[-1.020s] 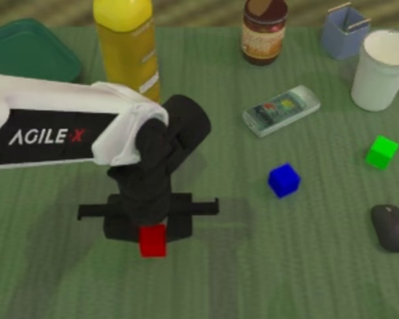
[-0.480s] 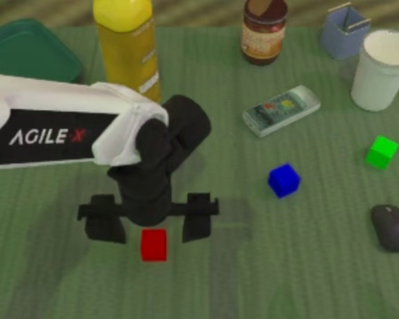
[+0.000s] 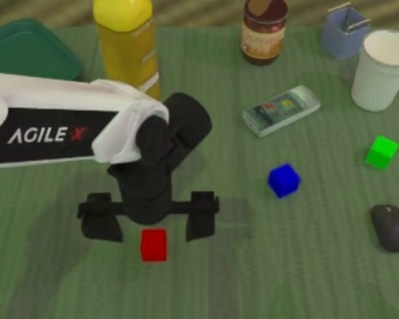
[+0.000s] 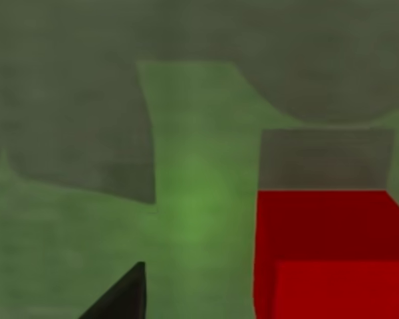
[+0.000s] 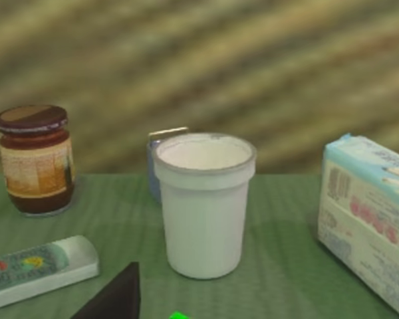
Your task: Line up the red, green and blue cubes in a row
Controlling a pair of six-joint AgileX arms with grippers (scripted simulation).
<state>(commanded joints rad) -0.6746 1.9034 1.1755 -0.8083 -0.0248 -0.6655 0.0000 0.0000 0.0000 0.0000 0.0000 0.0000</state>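
The red cube (image 3: 153, 244) rests on the green cloth at the front left, free of any grip. My left gripper (image 3: 151, 227) hovers right over its far side, open, with one finger on each side and wider than the cube. In the left wrist view the red cube (image 4: 332, 259) fills one corner beside a dark fingertip (image 4: 125, 299). The blue cube (image 3: 283, 180) sits mid-table and the green cube (image 3: 382, 151) at the right. The right arm is outside the top view. Its wrist view shows one dark fingertip (image 5: 122, 296) set wide of centre and a sliver of the green cube (image 5: 178, 316).
A black mouse (image 3: 389, 227) lies in front of the green cube. Behind stand a yellow bottle (image 3: 126, 40), a jar (image 3: 263, 30), a white cup (image 3: 382, 70), a blue holder (image 3: 344, 30) and a remote (image 3: 281, 110). A green tray (image 3: 26, 50) sits far left and a carton (image 5: 369, 212) right.
The left gripper has opened and let go of the red cube, which now sits free on the cloth. Its fingers have spread wide and lifted slightly.
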